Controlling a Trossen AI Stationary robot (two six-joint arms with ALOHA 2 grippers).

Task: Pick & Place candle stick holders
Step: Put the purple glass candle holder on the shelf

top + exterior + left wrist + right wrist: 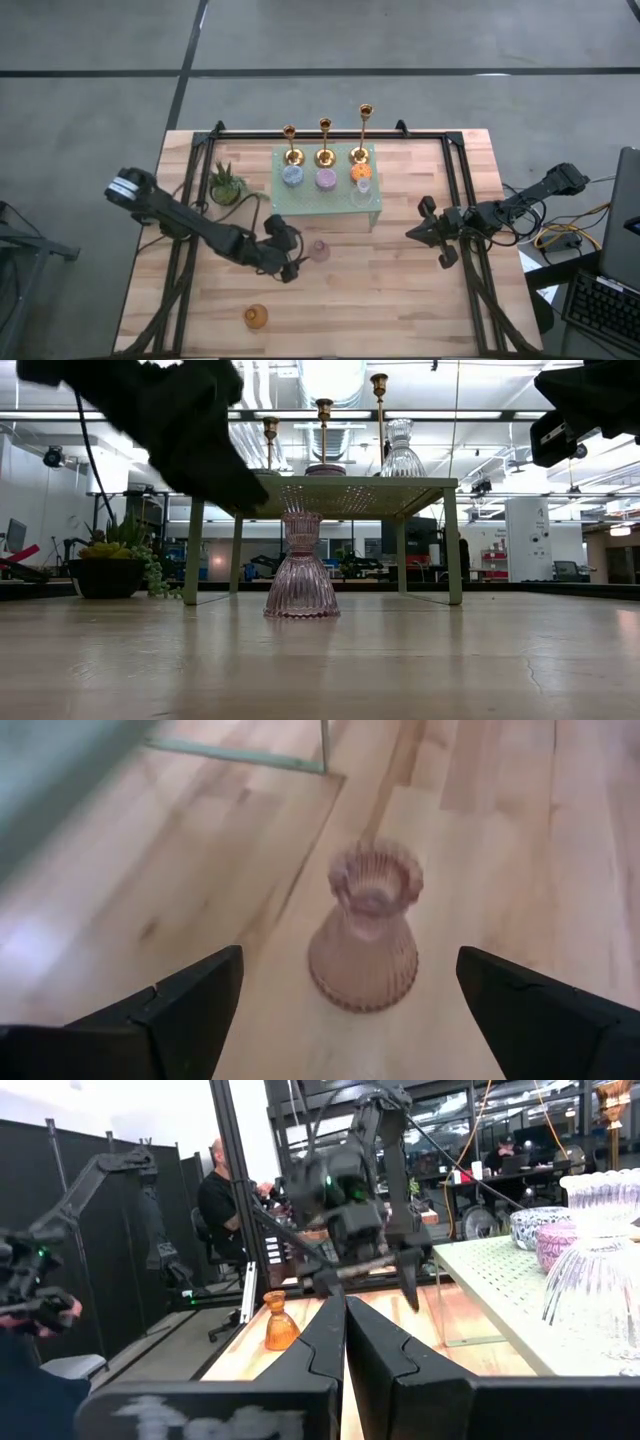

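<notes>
Pink glass holder [319, 250] stands upright on tabletop [400, 300], just in front of the pale green mat stand [325, 205], free of any grip. Left gripper [290, 262] sits just beside it w/ fingers [185, 1005] spread wide, released; the holder lies ahead, between the finger lines, not touching. Amber holder [256, 317] stands alone near the front edge. Right gripper [425, 232] hangs over the right side, fingers pressed together, holding nothing. 3 gold candlesticks [325, 143] at the mat's back.
</notes>
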